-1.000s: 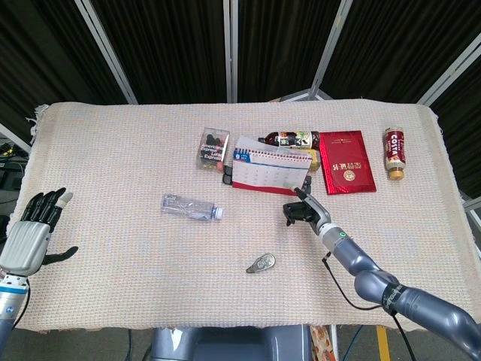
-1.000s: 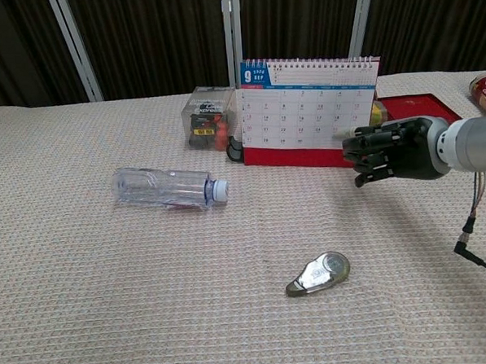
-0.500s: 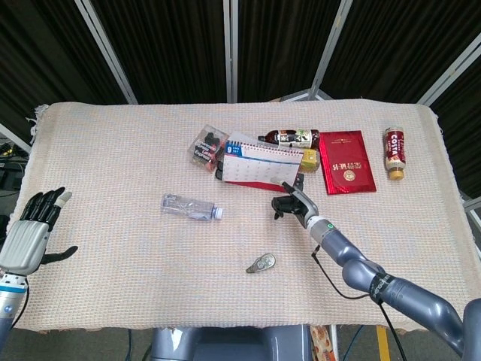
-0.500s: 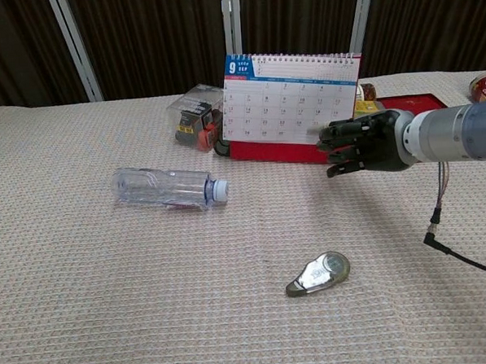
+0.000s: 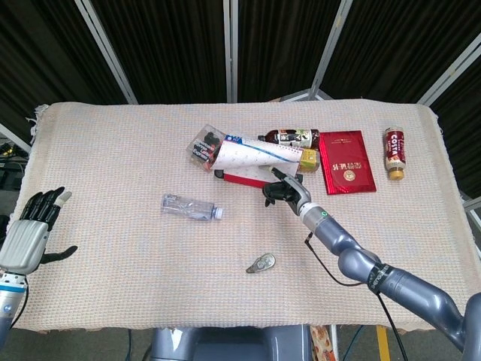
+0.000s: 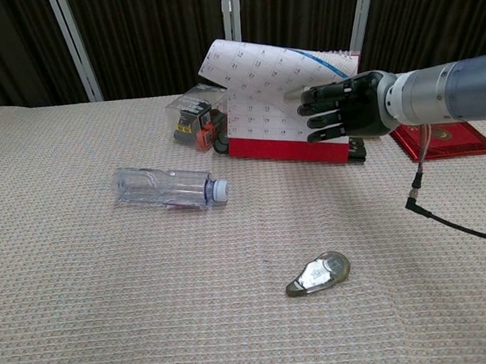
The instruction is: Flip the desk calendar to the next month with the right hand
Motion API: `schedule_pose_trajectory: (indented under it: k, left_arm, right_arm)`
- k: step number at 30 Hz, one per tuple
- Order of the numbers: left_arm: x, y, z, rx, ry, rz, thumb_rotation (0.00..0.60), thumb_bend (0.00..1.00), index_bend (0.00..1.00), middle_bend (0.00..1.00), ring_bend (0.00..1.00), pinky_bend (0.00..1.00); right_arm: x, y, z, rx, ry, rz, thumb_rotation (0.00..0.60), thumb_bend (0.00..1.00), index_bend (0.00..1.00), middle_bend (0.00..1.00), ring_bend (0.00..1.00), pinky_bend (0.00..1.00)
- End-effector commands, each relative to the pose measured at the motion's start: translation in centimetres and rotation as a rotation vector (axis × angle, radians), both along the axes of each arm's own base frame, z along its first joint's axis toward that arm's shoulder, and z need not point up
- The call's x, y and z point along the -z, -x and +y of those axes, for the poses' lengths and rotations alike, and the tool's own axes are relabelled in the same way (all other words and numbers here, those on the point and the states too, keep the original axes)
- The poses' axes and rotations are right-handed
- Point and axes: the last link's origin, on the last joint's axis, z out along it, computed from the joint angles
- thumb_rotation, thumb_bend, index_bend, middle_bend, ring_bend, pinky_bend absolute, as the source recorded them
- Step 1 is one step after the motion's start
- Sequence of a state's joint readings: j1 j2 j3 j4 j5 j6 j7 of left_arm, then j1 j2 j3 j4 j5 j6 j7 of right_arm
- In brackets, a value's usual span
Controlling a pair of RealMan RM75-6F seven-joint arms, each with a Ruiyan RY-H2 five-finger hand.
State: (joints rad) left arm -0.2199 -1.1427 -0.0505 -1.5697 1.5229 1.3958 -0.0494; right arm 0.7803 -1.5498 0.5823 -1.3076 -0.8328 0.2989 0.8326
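Note:
The desk calendar (image 6: 283,147) stands on its red base at the back of the table, also seen from the head view as the calendar (image 5: 242,177). Its top sheet (image 6: 258,87) is lifted and curls upward to the left. My right hand (image 6: 341,107) is at the sheet's right side, fingertips on its lifted corner, gripping it; the thumb is hidden. From the head view, the right hand (image 5: 284,192) is just in front of the calendar. My left hand (image 5: 30,233) hangs at the table's left front edge, fingers apart, holding nothing.
A clear plastic bottle (image 6: 166,188) lies left of the calendar. A small correction-tape case (image 6: 319,274) lies nearer the front. Left of the calendar is a clear box (image 5: 207,145), behind it a brown bottle (image 5: 289,137), and to its right a red booklet (image 5: 346,162) and a coffee bottle (image 5: 394,153).
The right hand moved left and up, dragging the calendar left against the clear box, and raised the top sheet off the face. The left hand stayed still.

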Motion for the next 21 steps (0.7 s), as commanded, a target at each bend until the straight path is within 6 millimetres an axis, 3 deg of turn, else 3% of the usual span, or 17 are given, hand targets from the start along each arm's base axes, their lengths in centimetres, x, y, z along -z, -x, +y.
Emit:
schedule_pose_trajectory:
  k: [1, 6, 11, 15, 21]
  left_arm:
    - [0.0, 0.0, 0.0, -0.001, 0.001, 0.000, 0.600, 0.04, 0.00, 0.00, 0.00, 0.00]
    - [0.1, -0.1, 0.0, 0.001, 0.004, -0.001, 0.600, 0.04, 0.00, 0.00, 0.00, 0.00]
    - [0.1, -0.3, -0.2, 0.008, 0.004, 0.000, 0.600, 0.04, 0.00, 0.00, 0.00, 0.00]
    - [0.2, -0.4, -0.2, 0.013, 0.004, 0.002, 0.600, 0.04, 0.00, 0.00, 0.00, 0.00]
    - [0.2, -0.5, -0.2, 0.016, 0.005, 0.004, 0.600, 0.04, 0.00, 0.00, 0.00, 0.00]
  right_arm:
    - [-1.9, -0.6, 0.0, -0.023, 0.054, -0.003, 0.600, 0.61, 0.11, 0.76, 0.79, 0.59]
    - [-4.7, -1.2, 0.3, -0.053, 0.157, -0.010, 0.600, 0.59, 0.21, 0.62, 0.67, 0.51]
    - [-8.4, -1.9, 1.2, -0.102, 0.295, 0.004, 0.600, 0.59, 0.29, 0.45, 0.47, 0.46]
    - [-10.3, -2.1, 1.4, -0.132, 0.363, 0.047, 0.600, 0.58, 0.30, 0.42, 0.40, 0.44]
    - [-11.2, -2.3, 1.0, -0.147, 0.420, 0.121, 0.600, 0.57, 0.30, 0.39, 0.35, 0.40]
